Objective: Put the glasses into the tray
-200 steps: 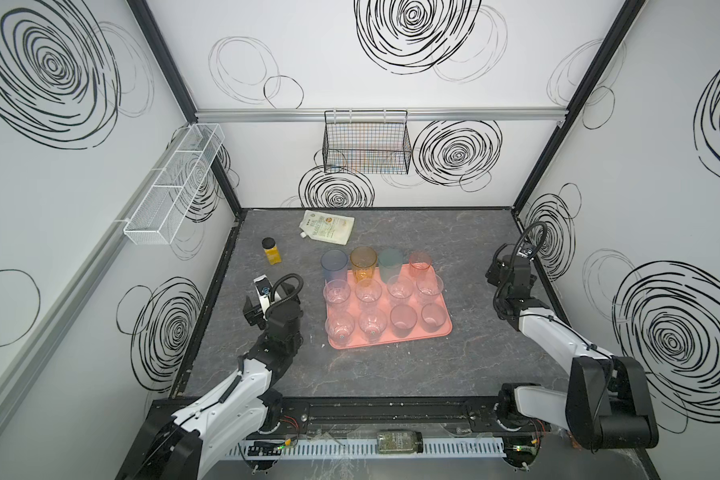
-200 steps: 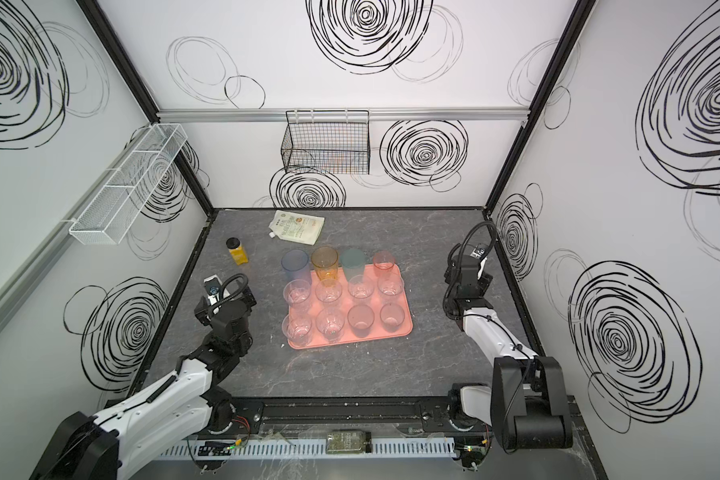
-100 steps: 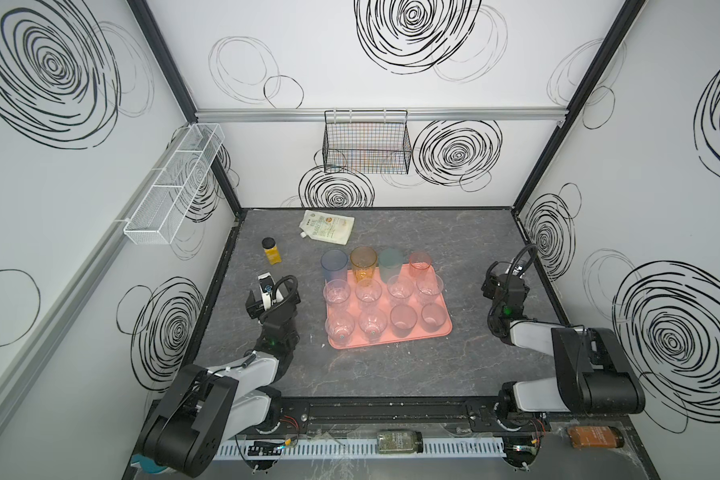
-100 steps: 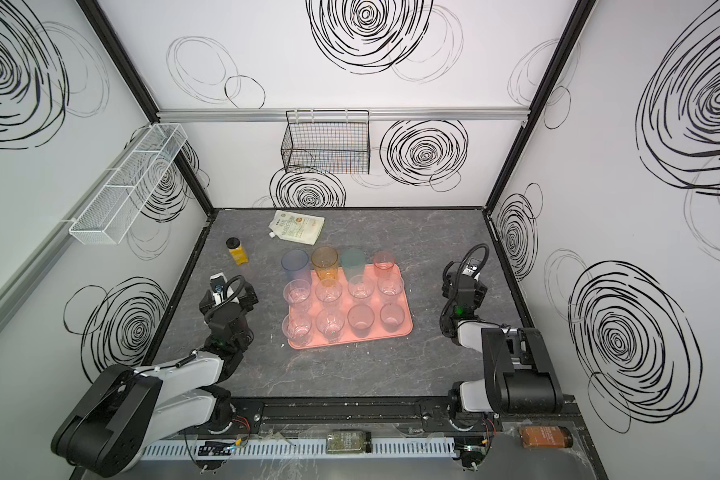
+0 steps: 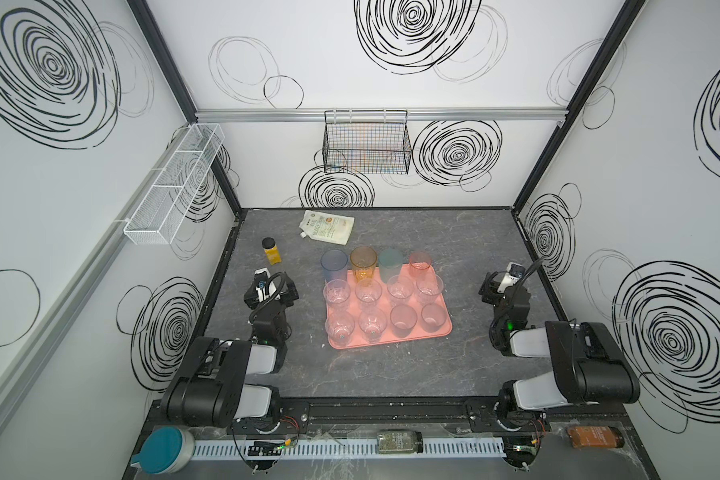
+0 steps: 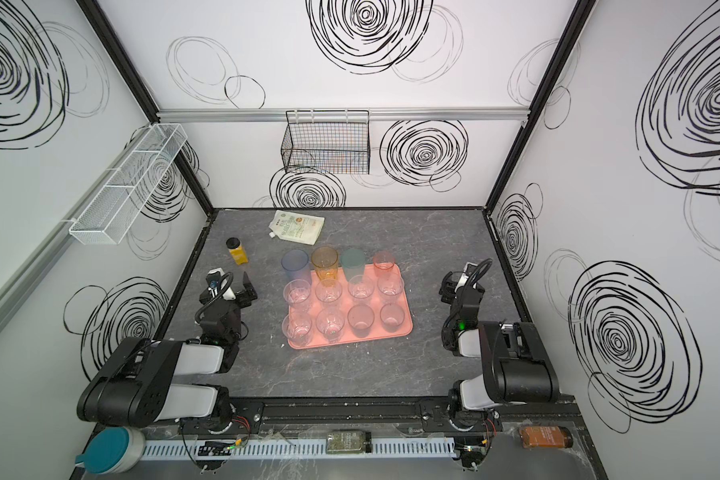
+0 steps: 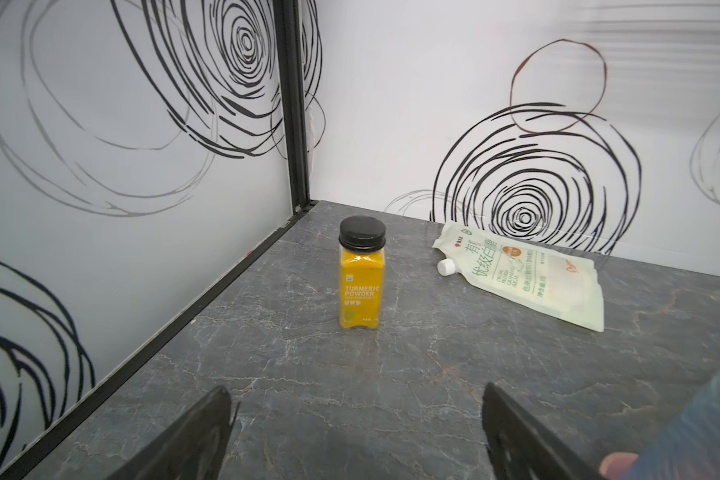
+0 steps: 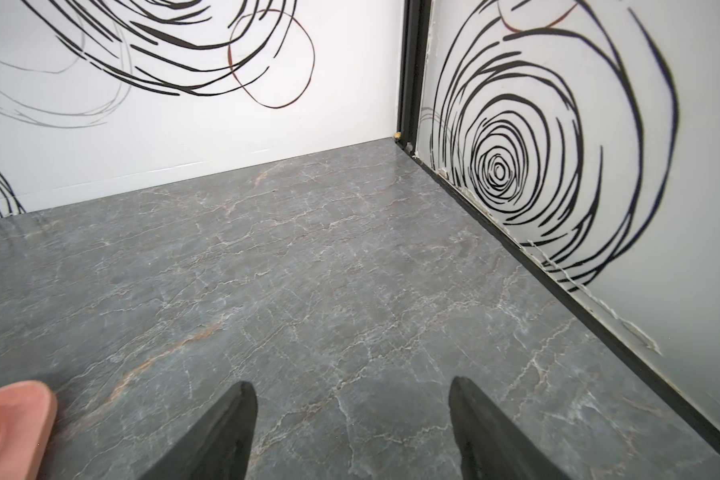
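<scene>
Hands both empty: left hand [image 7: 355, 399] has its jaws spread wide over bare desk [image 7: 350, 365], facing the turmeric bottle [image 7: 361, 274] and the white pouch [image 7: 524, 282], touching neither. The right hand [image 8: 352, 386] is also spread apart with nothing between the jaws, aimed at the far right corner of the desk. In both top views each arm sits folded at its own side, well apart from the tray [image 5: 395, 340]. Glasses [image 5: 399, 286]: twelve counted, all upright, three rows of four. The near row, two clear plus two smoky tumblers [image 5: 404, 325], and the middle row of four clear faceted ones stand clearly inside the rim. The far row is the tall ones: blue tumbler [image 5: 334, 265], amber tumbler [image 5: 363, 261], teal tumbler [image 5: 390, 262], pink tumbler [image 5: 420, 262]. Their bases are at the far rim, and from this angle it cannot be told whether the blue one at the corner is fully inside. No glass stands loose elsewhere on the desk. Judgement: task looks done or all but done; the only open item is confirming that far row, blue corner first.
</scene>
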